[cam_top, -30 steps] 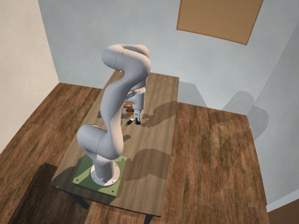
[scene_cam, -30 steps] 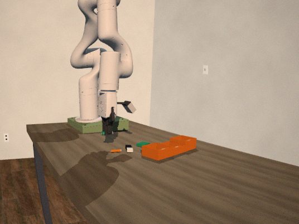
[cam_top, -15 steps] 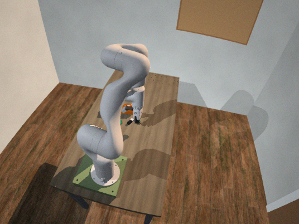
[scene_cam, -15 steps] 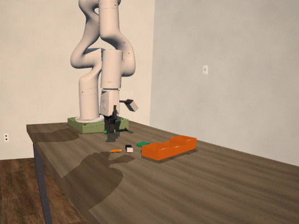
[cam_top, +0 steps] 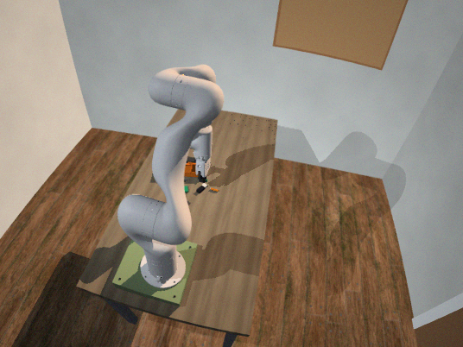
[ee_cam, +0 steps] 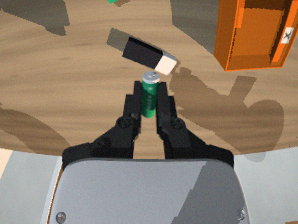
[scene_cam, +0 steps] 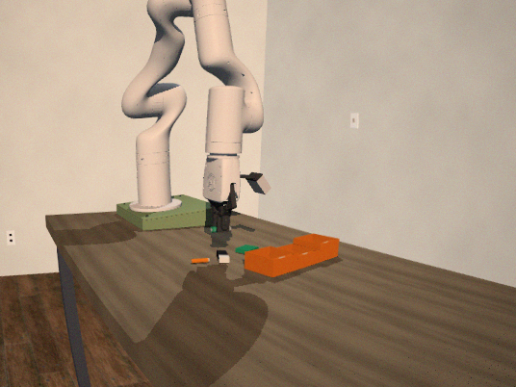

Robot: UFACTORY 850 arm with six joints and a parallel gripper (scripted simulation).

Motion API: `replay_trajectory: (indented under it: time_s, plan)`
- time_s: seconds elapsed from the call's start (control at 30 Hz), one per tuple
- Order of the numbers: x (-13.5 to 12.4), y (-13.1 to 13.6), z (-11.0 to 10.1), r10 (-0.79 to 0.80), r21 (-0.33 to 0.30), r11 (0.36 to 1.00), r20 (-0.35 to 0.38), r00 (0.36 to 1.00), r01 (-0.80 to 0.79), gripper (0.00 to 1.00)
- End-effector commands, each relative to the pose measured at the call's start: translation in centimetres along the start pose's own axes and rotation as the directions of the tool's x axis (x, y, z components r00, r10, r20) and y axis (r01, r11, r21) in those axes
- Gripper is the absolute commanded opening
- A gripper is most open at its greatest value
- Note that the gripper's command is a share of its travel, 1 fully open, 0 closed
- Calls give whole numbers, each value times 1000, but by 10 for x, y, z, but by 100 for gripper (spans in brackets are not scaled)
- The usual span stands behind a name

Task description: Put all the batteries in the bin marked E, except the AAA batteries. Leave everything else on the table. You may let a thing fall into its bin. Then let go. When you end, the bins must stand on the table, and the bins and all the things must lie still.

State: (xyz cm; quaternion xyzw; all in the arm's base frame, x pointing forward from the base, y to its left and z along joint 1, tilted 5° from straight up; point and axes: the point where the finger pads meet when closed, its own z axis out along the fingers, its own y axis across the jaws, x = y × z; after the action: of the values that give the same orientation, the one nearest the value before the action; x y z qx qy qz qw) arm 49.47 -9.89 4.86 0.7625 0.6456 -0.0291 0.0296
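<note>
small green battery [ee_cam: 150, 94] with a silver cap, dead centre of your wrist view, your gripper [ee_cam: 152, 112] pinching it between nearly closed jaws, held above the table [ee_cam: 60, 96], orange bin [ee_cam: 260, 16] upper right

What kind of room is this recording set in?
Probably a plain indoor workroom: painted walls, a wood plank floor, and one long wooden table carrying the arm's green base plate and an orange bin.

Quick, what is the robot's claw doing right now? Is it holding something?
Gripper: closed on a small green battery, held above the table.
</note>
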Motion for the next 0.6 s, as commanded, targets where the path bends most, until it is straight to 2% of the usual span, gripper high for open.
replay_trajectory:
  time_s: [0.0,0.47,0.57]
  plan:
    - [19,14,0,0,-1,1000,0,1000,0,0]
    - [76,50,0,1,-1,1000,0,1000,-1,0]
    - [91,60,0,-149,-1,989,0,989,149,0]
